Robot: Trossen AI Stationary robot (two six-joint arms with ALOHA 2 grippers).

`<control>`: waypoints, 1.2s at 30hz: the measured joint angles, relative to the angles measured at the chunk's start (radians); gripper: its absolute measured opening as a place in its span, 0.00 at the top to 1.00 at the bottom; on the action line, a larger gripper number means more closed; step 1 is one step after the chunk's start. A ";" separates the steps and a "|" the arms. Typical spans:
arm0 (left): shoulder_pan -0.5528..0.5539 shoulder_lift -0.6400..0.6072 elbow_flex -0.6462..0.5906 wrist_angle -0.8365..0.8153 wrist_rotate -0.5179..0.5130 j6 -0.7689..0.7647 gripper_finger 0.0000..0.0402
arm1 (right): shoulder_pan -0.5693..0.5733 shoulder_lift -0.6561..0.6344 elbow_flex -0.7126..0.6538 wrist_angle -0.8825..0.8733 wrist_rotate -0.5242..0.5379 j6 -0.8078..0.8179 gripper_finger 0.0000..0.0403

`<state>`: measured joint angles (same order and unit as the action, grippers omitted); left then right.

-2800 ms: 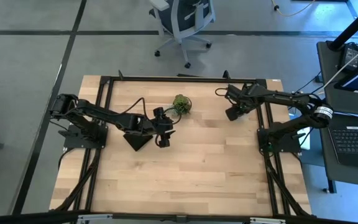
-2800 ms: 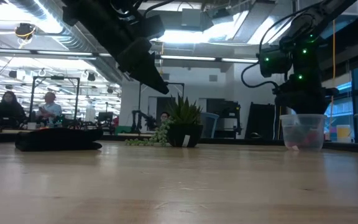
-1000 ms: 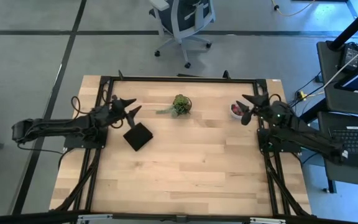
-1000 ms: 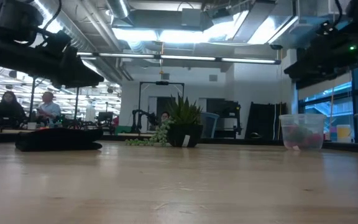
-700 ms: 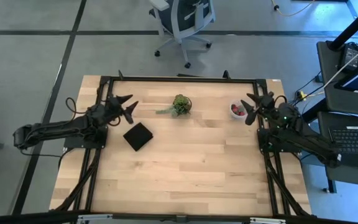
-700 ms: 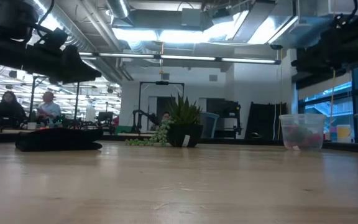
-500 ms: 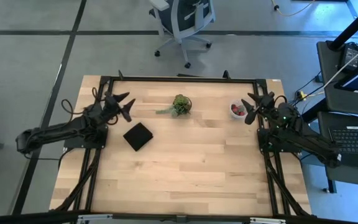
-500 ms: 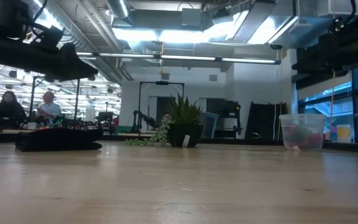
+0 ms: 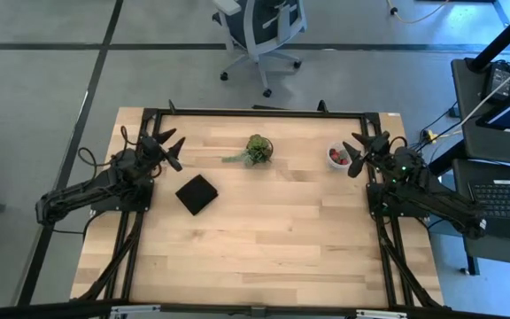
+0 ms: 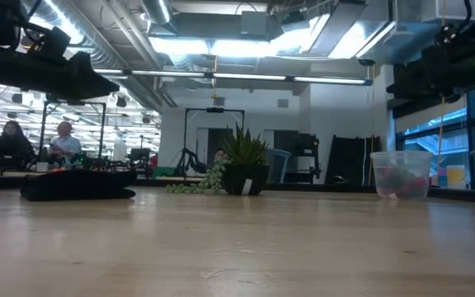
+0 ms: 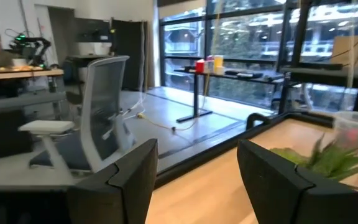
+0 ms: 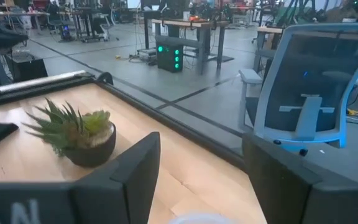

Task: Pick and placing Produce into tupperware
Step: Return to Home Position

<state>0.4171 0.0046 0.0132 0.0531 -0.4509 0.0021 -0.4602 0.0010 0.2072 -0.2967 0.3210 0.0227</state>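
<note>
Left pincer released, fingers spread, raised over the tabletop's left side, right pincer likewise spread and empty, just beside the tupperware at the right side, red produce inside it, green plant and black square between the arms
</note>
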 joint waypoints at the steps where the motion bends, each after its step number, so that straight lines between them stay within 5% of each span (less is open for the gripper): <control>1: 0.000 0.005 0.000 0.000 -0.008 0.006 0.47 | 0.000 0.000 -0.015 0.009 -0.001 0.001 0.44; 12: 0.000 0.008 0.000 0.000 -0.005 0.008 0.47 | 0.000 0.000 -0.201 0.375 -0.027 -0.006 0.44; 36: 0.000 0.008 0.000 0.000 -0.004 0.009 0.47 | 0.000 0.005 -0.201 0.361 -0.037 0.049 0.44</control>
<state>0.4168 0.0128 0.0132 0.0532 -0.4553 0.0109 -0.4598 0.0063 0.0067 0.0640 0.2839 0.0720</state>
